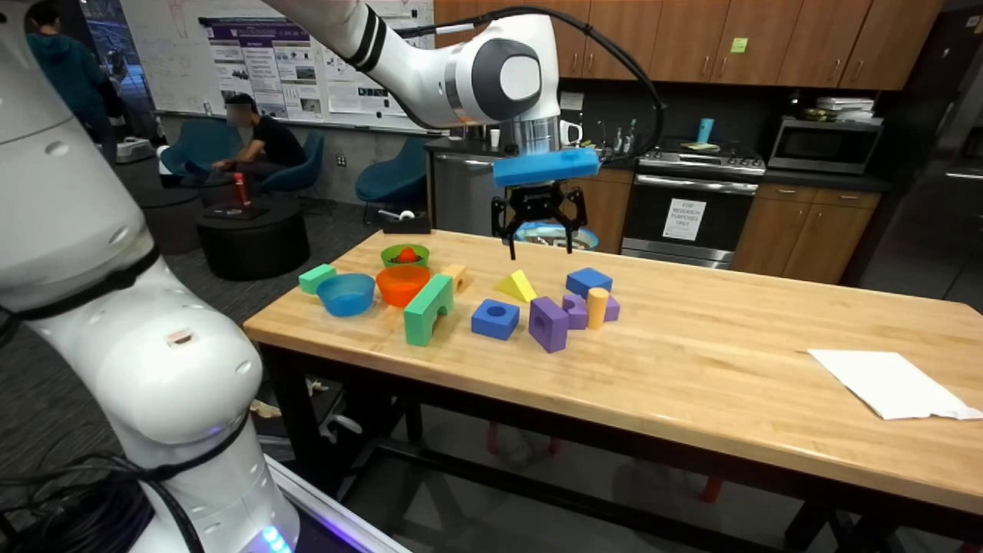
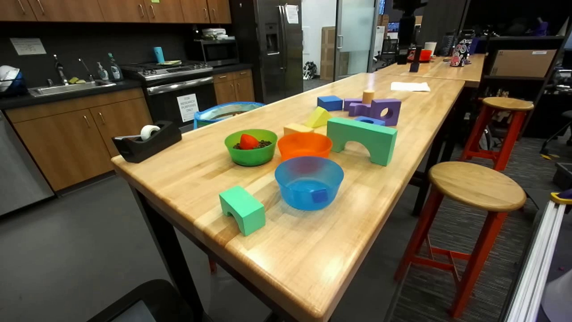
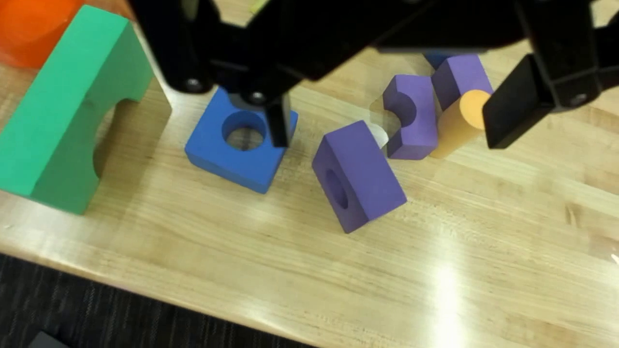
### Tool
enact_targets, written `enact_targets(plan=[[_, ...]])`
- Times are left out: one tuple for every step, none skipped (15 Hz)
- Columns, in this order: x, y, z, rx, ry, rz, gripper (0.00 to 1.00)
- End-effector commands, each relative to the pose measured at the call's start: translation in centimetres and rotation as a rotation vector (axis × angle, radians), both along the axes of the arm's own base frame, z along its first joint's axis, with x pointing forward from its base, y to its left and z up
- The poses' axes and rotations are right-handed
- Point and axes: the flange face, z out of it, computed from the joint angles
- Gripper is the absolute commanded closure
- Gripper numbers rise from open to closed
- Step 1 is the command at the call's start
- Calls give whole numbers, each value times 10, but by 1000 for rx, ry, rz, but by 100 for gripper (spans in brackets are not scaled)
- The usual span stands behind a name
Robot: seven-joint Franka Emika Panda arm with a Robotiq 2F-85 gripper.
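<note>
Masking part of the blue holed block (image 3: 237,160) in wrist view — the end effector (image 3: 389,137), fingers wide apart.

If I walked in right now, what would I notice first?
Probably the big white robot arm, its gripper open and empty over the wooden table. Next might be the green arch block, standing between the orange bowl and the blue block with a hole. Then maybe the reddish lump sitting in the green bowl, toward one end of the table.
</note>
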Motion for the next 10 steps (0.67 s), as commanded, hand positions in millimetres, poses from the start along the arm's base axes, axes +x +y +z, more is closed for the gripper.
enact_targets(plan=[[7,-17,1,-16,0,85,0],[8,-19,-2,-21,3,107,0],[7,-19,-6,-21,6,124,0],[6,-17,-9,-26,6,126,0],[4,-15,-11,-31,-4,121,0],[1,-10,-12,-59,-26,102,0],[7,-12,-10,-27,0,104,0],[7,-11,-12,-34,-8,105,0],[7,-10,-14,-36,-12,105,0],[7,-10,-15,-36,-14,106,0]])
